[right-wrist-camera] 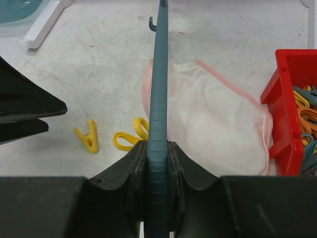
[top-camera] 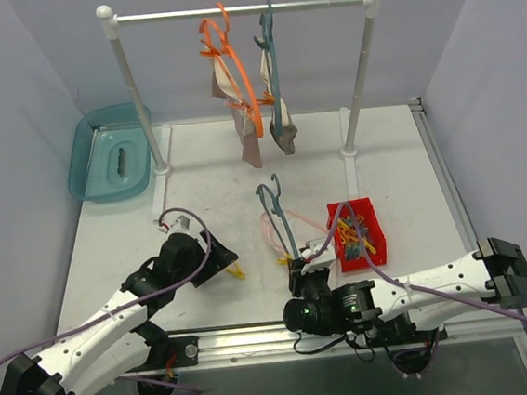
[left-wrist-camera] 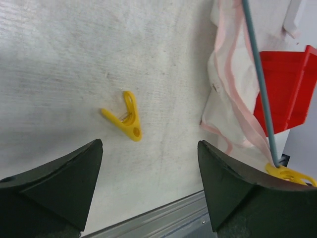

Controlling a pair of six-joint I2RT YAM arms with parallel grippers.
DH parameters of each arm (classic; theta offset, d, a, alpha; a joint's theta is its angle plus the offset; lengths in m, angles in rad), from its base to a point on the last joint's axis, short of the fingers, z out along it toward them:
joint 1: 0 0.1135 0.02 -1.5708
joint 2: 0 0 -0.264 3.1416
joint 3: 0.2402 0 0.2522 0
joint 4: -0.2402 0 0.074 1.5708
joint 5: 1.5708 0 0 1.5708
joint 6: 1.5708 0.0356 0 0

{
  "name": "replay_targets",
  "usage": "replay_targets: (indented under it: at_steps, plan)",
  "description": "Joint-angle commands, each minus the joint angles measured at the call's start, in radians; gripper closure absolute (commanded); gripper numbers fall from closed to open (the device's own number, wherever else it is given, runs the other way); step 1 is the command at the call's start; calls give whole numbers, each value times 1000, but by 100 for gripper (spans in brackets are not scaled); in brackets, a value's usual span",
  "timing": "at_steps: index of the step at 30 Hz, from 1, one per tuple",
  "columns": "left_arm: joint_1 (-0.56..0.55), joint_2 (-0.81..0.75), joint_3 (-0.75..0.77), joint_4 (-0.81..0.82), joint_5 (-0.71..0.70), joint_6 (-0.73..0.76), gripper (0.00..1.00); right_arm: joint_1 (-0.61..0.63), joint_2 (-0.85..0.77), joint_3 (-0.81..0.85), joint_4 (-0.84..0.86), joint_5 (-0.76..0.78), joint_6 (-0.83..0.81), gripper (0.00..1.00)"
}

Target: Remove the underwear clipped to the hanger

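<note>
My right gripper (top-camera: 298, 269) is shut on a blue-grey hanger (right-wrist-camera: 158, 99) that stands up from the table (top-camera: 197, 181). White underwear with pink trim (right-wrist-camera: 213, 119) still hangs from the hanger, and shows in the left wrist view (left-wrist-camera: 233, 89). A yellow clip (right-wrist-camera: 131, 139) sits at the hanger's lower end. My left gripper (left-wrist-camera: 148, 144) is open and empty, low over the table, near a loose yellow clip (left-wrist-camera: 126, 119). On the rack, an orange hanger (top-camera: 227, 61) holds beige underwear (top-camera: 246, 129), and a blue hanger (top-camera: 269, 52) holds a darker piece (top-camera: 284, 128).
A red bin (top-camera: 359, 235) of coloured clips stands just right of the held hanger. The white rack's feet (top-camera: 347, 147) rest at the back of the table. A teal tub (top-camera: 110, 156) sits at the back left. A metal rail (top-camera: 239, 335) runs along the near edge.
</note>
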State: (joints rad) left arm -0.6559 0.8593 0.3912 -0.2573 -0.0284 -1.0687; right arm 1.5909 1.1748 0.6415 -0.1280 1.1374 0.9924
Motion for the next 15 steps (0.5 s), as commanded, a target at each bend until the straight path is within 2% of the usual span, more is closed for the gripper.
replay_targets:
  at_steps: [1, 3, 8, 15]
  plan:
    - [-31, -68, 106, -86, -57, -11, 14, 6, 5, 41, 25, 53, -35, 100]
    - [-66, -95, 129, -82, -56, -37, 8, 7, 6, 43, 74, 44, -95, 100]
    - [-122, -71, 170, 39, -1, -114, 5, 9, -1, 26, 217, 7, -218, 100]
    - [-171, 26, 147, 217, 68, -240, 3, 9, 46, 41, 255, -11, -239, 100]
